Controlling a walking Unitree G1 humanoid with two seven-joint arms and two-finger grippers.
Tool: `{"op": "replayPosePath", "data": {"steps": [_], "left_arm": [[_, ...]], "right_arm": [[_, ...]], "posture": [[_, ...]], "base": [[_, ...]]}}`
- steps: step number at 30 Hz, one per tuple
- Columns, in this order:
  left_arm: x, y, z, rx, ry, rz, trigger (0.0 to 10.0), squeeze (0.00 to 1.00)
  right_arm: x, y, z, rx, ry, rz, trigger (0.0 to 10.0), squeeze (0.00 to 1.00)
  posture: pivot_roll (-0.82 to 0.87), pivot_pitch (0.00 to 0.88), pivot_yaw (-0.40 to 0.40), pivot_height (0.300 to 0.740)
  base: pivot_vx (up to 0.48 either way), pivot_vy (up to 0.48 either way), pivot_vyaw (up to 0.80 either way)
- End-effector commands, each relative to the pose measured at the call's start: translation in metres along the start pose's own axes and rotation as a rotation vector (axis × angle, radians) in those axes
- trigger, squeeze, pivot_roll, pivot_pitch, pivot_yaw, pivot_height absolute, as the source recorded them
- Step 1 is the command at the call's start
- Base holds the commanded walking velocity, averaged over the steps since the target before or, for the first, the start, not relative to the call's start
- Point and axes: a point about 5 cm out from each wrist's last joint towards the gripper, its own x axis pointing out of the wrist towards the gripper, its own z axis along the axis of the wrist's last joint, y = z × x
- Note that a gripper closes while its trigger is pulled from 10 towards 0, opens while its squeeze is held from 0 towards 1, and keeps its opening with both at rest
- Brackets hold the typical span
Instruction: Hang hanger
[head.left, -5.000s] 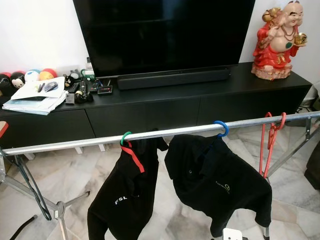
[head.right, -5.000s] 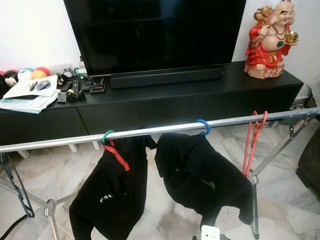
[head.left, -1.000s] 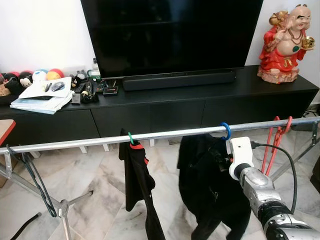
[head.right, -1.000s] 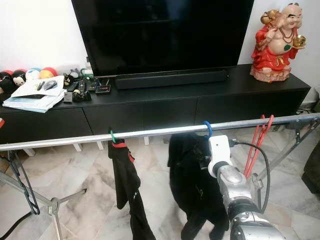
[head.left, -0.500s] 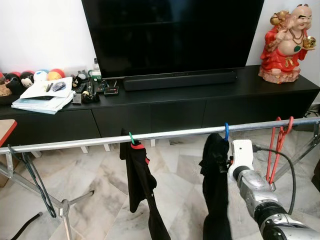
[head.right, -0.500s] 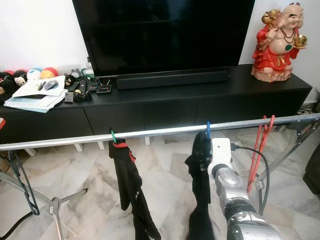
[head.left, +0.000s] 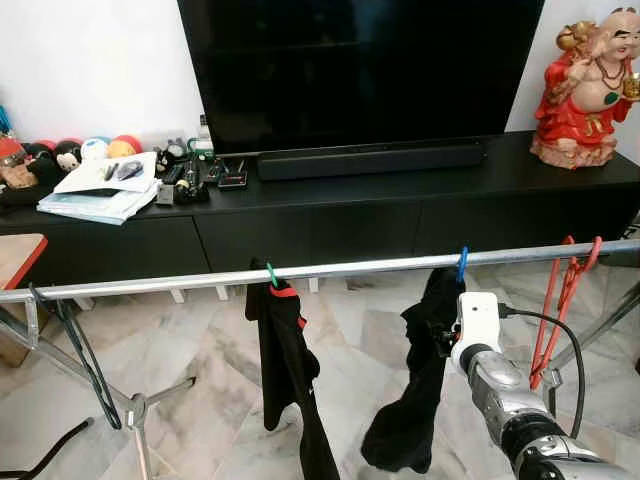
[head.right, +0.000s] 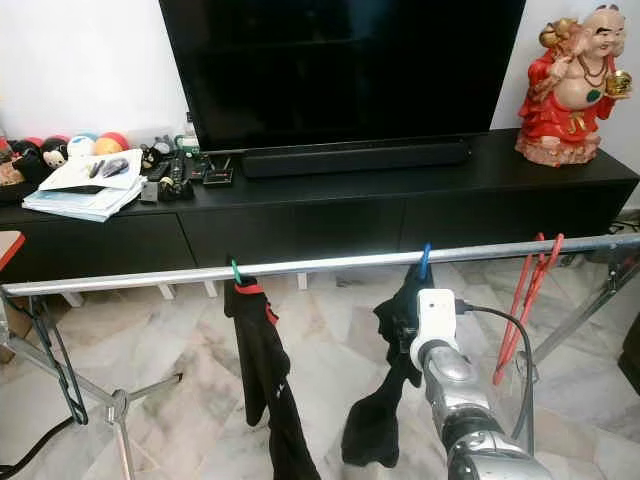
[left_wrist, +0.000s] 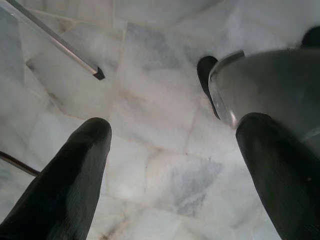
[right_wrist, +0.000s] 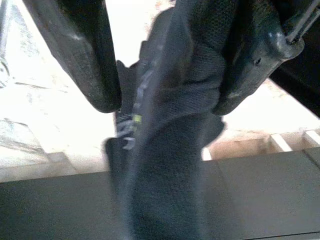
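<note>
Evidently the blue hanger (head.left: 462, 264) was already hooked over the metal rail (head.left: 330, 270), right of the rail's middle, with its black shirt (head.left: 420, 380) hanging edge-on beneath it. The hanging itself was judged done; what remained, on this evidence, was for the robot to draw its arm clear.

The right gripper (right_wrist: 165, 95) was at the shirt's upper part, just below the rail. In the right wrist view its two black fingers (right_wrist: 80, 55) stood either side of a bunched fold of the dark cloth, which hung loose in the gap between them; the jaws were judged to be open.

The left gripper (left_wrist: 170, 145) hung idle over the marble floor (left_wrist: 150, 100), jaws apart and holding nothing.

Further along the rail, a second black shirt (head.left: 290, 370) hung on a green hanger (head.left: 271, 275) to the left, and empty red hangers (head.left: 565, 300) hung near the right end. Behind the rack stood a black TV cabinet (head.left: 400, 210) carrying a television (head.left: 360, 70) and a red figurine (head.left: 590, 90).
</note>
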Motion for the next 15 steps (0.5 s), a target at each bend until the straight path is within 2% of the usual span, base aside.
{"op": "replayPosePath", "data": {"steps": [1,5,9,10,11,12,15], "left_arm": [[-0.004,0.01,-0.019,-0.006,0.047,0.002,10.0,0.0],[-0.007,0.022,-0.028,-0.005,0.058,0.014,10.0,0.0],[-0.008,0.026,-0.03,-0.004,0.058,0.014,10.0,0.0],[-0.009,0.027,-0.031,-0.004,0.059,0.014,10.0,0.0],[-0.009,0.027,-0.031,-0.004,0.058,0.013,10.0,0.0],[-0.009,0.027,-0.031,-0.004,0.058,0.012,10.0,0.0],[-0.009,0.026,-0.03,-0.003,0.053,0.007,10.0,0.0]], "right_arm": [[-0.001,-0.004,-0.001,0.013,-0.003,-0.029,10.0,0.0],[0.0,-0.008,0.007,0.03,-0.04,-0.065,10.0,0.0],[0.0,-0.007,0.009,0.046,-0.051,-0.058,9.9,0.0],[0.001,-0.005,0.009,0.051,-0.052,-0.041,3.7,0.0],[0.001,-0.005,0.009,0.053,-0.053,-0.036,3.7,0.0],[0.001,-0.003,0.01,0.051,-0.055,-0.027,0.0,0.0],[0.001,0.002,0.008,0.036,-0.049,0.002,0.0,0.0]], "posture": [[0.09,0.0,0.073,0.74],[0.09,0.0,0.075,0.74],[0.09,0.0,0.075,0.74],[0.09,0.0,0.075,0.74],[0.09,0.0,0.075,0.74],[0.09,0.0,0.075,0.74],[0.09,0.0,0.075,0.74]], "base": [[0.0,0.0,0.0],[0.0,0.0,0.0],[0.0,0.0,0.0],[0.0,0.0,0.0],[0.0,0.0,0.0],[0.0,0.0,0.0],[0.0,0.0,0.0]]}}
